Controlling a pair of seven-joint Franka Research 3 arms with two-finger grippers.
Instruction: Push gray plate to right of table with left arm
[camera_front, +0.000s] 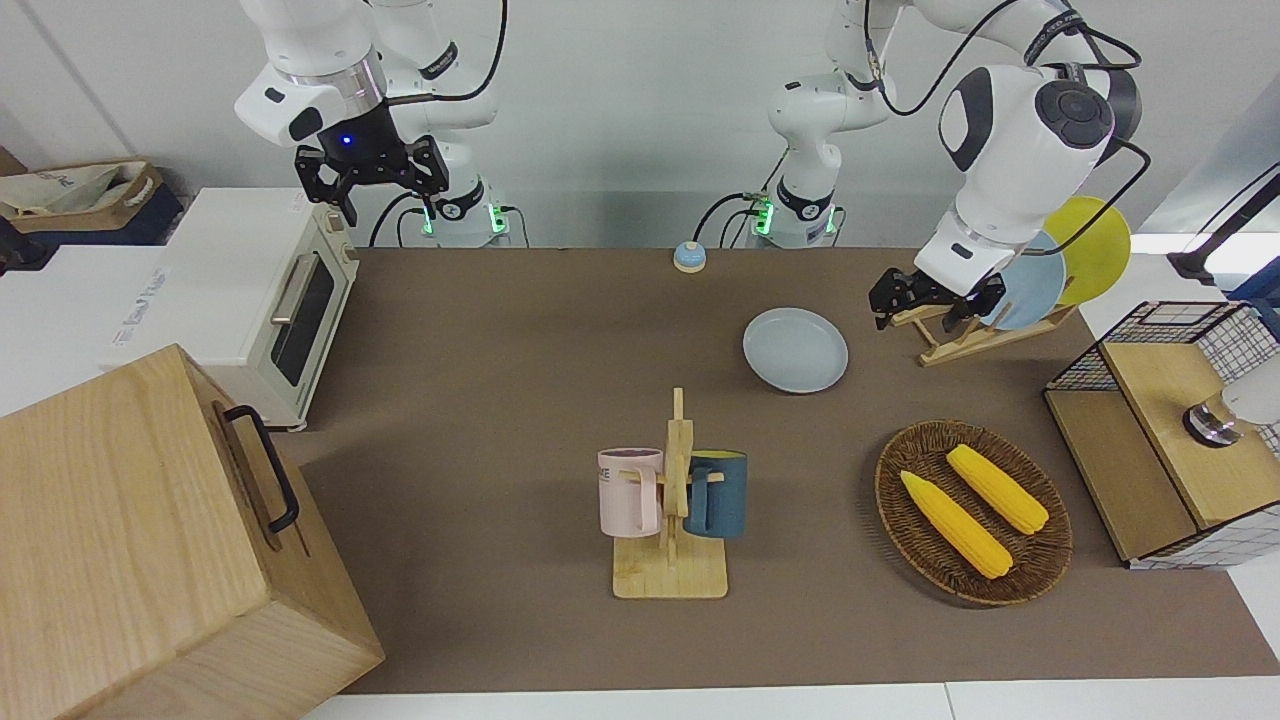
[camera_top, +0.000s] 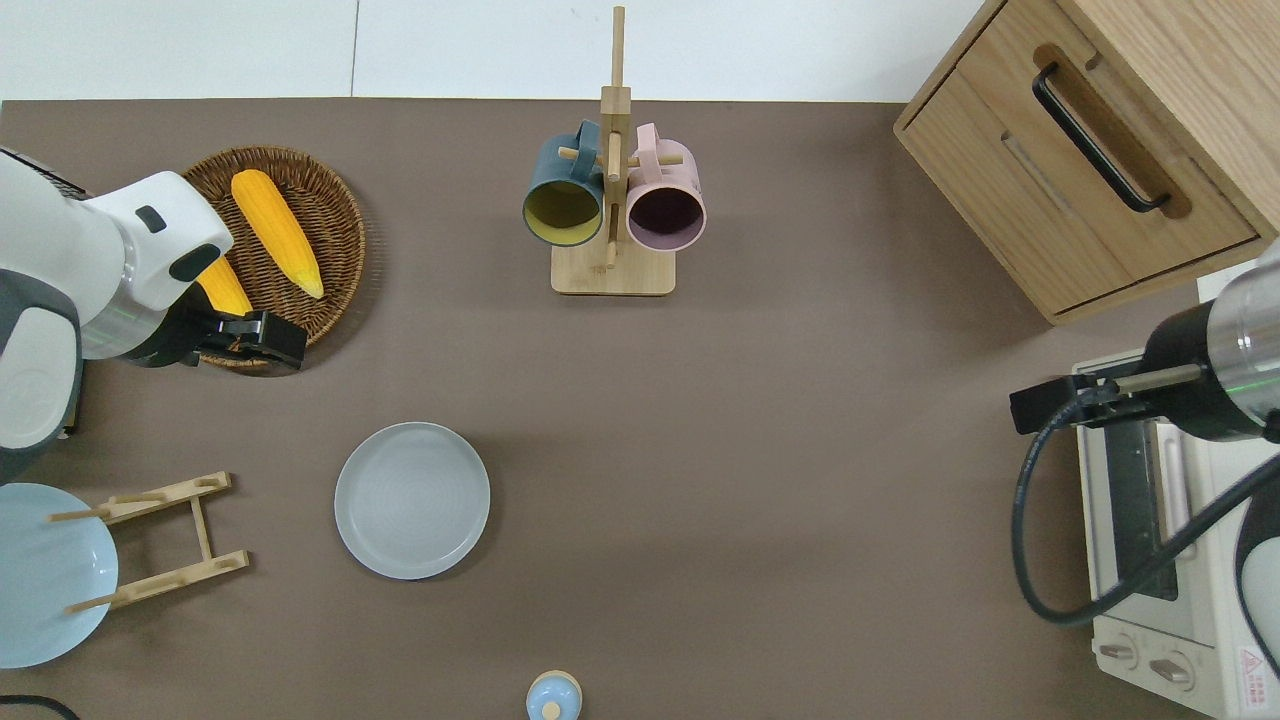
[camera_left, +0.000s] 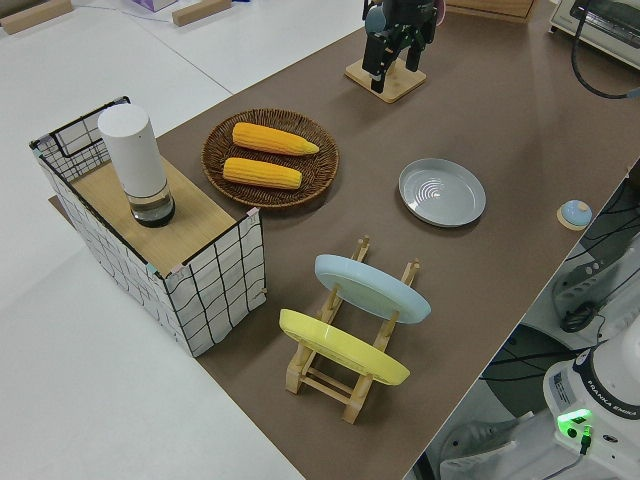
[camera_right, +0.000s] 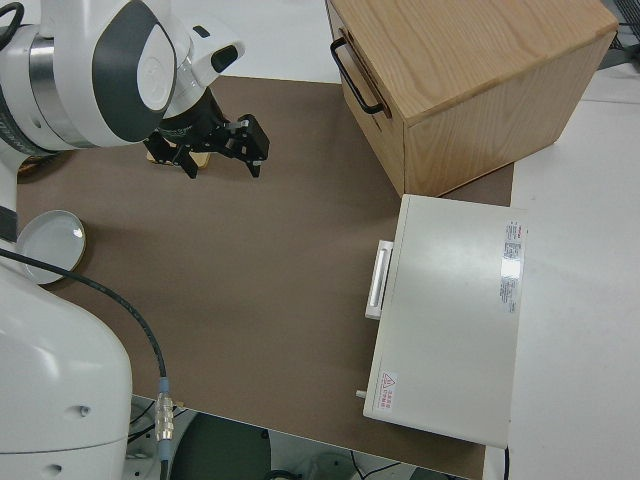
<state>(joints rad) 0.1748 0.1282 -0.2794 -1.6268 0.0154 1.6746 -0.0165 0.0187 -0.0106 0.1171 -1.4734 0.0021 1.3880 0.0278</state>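
Left pincer: black two-finger, fingers apart, empty, over the round wicker basket's rim.
Round pale gray plate: flat on brown tabletop, apart from the pincer, nearer the robots.
Right arm: parked.

Left pincer over basket rim (plate apart).

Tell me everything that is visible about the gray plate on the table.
The gray plate is round and shallow, pale gray with a slight bluish tint, and has a low raised rim and faint rings on its smooth inside. It is empty and lies flat, right side up, on the brown table. It sits between the wooden plate rack and the table's middle, nearer to the robots than the wicker basket. Nothing touches it except the table.
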